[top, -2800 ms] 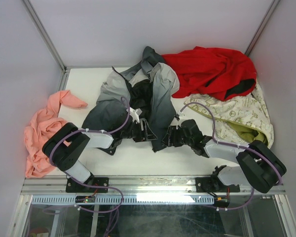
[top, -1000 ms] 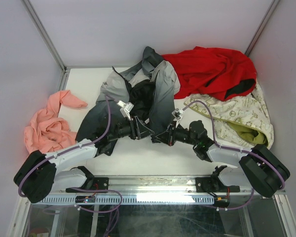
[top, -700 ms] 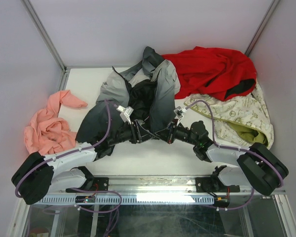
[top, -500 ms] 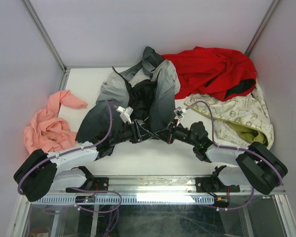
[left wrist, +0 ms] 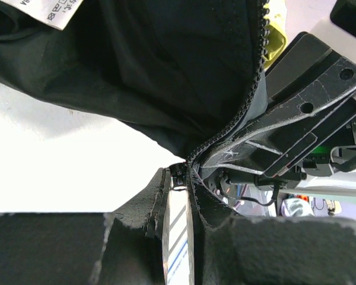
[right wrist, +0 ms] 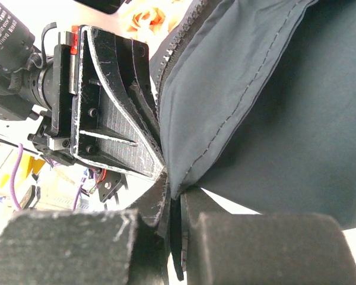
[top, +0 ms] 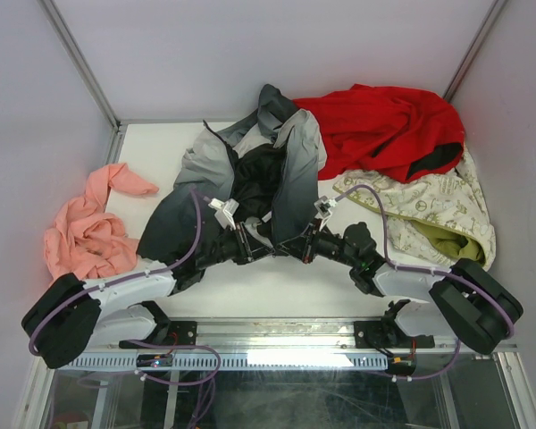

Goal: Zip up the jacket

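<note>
The jacket, grey and charcoal with black lining, lies open at the table's middle. Both grippers meet at its near hem. In the left wrist view my left gripper is shut on the zipper's lower end, a small metal piece pinched at the tips, with the zipper teeth running up from there. My right gripper is shut on the jacket's dark hem, the fabric edge tucked between its fingers. From above, the left gripper and right gripper are almost touching.
A red garment lies at the back right, with a cream patterned cloth in front of it. A pink cloth is bunched at the left edge. Enclosure walls stand on three sides; the metal rail runs along the front.
My left arm has lifted and its jaws have narrowed onto the zipper's end. The right gripper has closed on the hem, rising and turning.
</note>
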`<state>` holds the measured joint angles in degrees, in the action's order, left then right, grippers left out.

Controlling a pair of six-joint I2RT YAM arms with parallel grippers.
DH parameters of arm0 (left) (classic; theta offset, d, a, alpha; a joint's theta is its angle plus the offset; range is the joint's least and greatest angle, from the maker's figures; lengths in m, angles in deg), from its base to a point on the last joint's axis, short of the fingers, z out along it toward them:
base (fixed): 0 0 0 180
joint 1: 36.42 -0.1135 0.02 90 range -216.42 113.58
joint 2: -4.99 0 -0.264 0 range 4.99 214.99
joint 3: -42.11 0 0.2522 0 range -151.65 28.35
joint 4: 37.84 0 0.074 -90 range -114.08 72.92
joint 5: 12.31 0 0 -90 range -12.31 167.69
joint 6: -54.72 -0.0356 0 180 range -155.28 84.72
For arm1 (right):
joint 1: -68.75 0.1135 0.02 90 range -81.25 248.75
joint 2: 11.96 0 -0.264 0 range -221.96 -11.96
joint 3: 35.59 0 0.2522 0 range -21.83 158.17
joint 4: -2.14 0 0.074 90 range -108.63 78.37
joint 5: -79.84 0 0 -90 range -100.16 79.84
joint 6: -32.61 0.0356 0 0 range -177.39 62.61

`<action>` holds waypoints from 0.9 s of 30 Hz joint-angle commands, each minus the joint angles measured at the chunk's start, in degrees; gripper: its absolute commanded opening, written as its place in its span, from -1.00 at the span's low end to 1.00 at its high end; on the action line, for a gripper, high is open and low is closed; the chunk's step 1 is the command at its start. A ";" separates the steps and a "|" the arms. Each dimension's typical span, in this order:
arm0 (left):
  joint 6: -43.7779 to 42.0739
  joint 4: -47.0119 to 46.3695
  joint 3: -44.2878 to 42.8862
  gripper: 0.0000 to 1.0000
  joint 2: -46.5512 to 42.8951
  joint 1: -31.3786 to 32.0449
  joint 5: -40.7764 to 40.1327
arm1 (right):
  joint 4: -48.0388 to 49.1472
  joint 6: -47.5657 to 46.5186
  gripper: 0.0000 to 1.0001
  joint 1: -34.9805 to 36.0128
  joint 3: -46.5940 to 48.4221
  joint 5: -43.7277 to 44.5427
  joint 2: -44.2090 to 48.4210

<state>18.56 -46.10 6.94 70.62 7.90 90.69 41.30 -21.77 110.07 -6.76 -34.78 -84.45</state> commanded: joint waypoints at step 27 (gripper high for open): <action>-10.80 49.39 -15.83 0.33 -2.90 -0.89 -26.78 | 3.57 -5.23 -1.00 -3.76 -0.89 1.53 6.14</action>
<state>10.24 -8.85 -4.84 65.72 7.77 74.75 42.87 -24.18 106.97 -7.29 -32.92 -80.34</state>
